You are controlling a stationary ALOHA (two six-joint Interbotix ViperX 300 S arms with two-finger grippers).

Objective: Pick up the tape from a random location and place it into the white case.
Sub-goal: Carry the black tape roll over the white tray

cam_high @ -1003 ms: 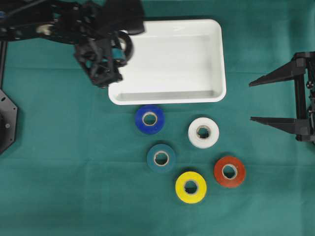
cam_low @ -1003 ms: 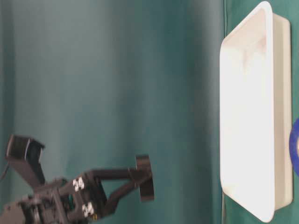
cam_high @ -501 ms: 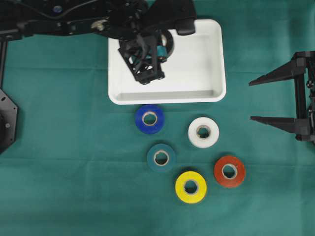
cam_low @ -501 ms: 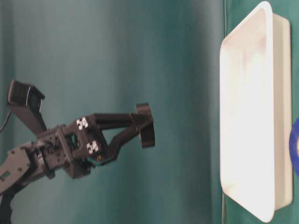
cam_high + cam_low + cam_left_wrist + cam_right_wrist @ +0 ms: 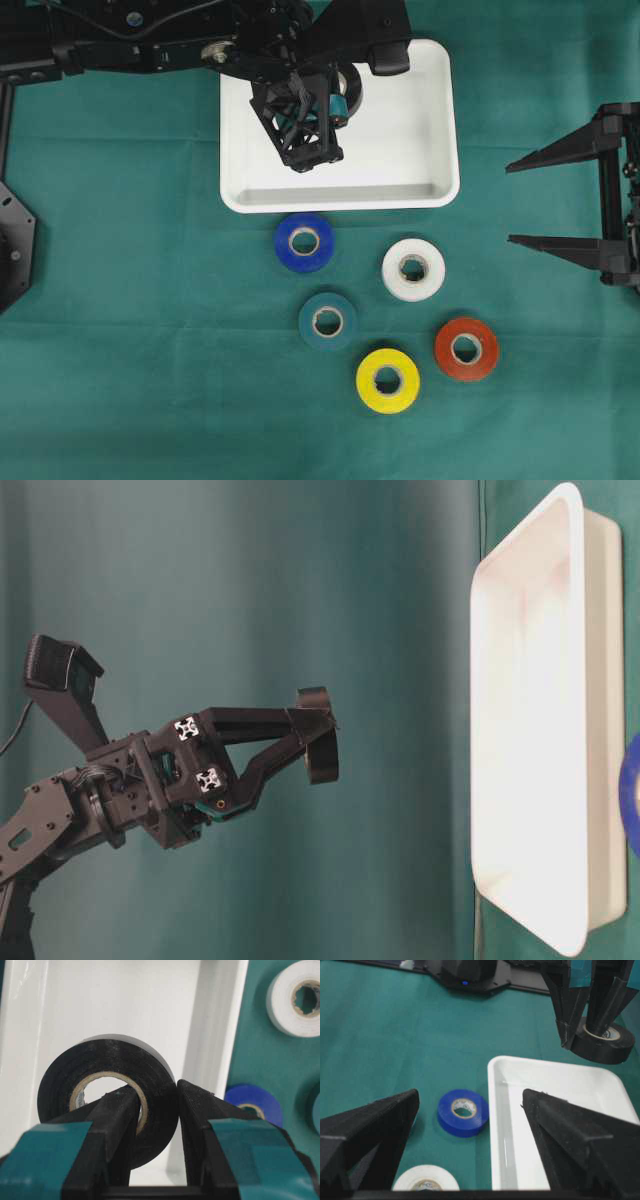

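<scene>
Left wrist view: left gripper [image 5: 152, 1110] clamps black tape [image 5: 107, 1095] above white case [image 5: 215, 1035].

Green-clothed worktop [image 5: 120, 350]. Resting on it, the white case [image 5: 440, 120] toward the far edge. Just in front of the white case's near rim, a blue tape roll [image 5: 304, 242]. Further out from the case, a white tape roll [image 5: 413, 269] and a teal tape roll [image 5: 327, 321]. Farthest from the case, a yellow tape roll [image 5: 388, 380] and a red tape roll [image 5: 466, 349].
</scene>
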